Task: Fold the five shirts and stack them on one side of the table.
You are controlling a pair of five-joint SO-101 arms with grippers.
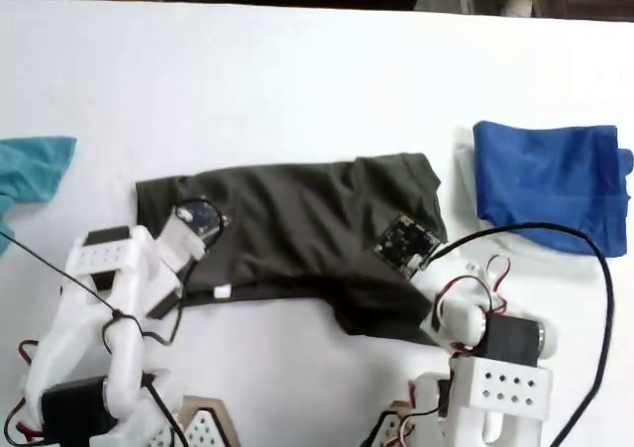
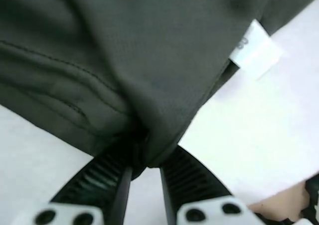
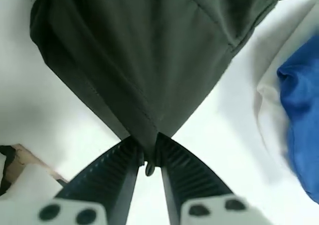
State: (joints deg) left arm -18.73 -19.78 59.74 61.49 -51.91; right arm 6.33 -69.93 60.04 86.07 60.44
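The left gripper (image 2: 144, 161) is clamped on a fold of the dark green shirt (image 2: 149, 60) near its white label (image 2: 254, 50). The right gripper (image 3: 148, 157) pinches a corner of the same garment, near the folded blue shirt (image 3: 304, 115). The dark green shirt lies rumpled mid-desk (image 1: 297, 60) between both arms, with the folded blue shirt resting on a white shirt (image 1: 463, 174) at the right side and a teal shirt (image 1: 35, 169) at the left edge.

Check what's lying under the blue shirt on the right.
White fabric, likely another folded shirt, pokes out beneath the blue shirt along its edges. The blue shirt covers the rest, so anything else stacked there is hidden.
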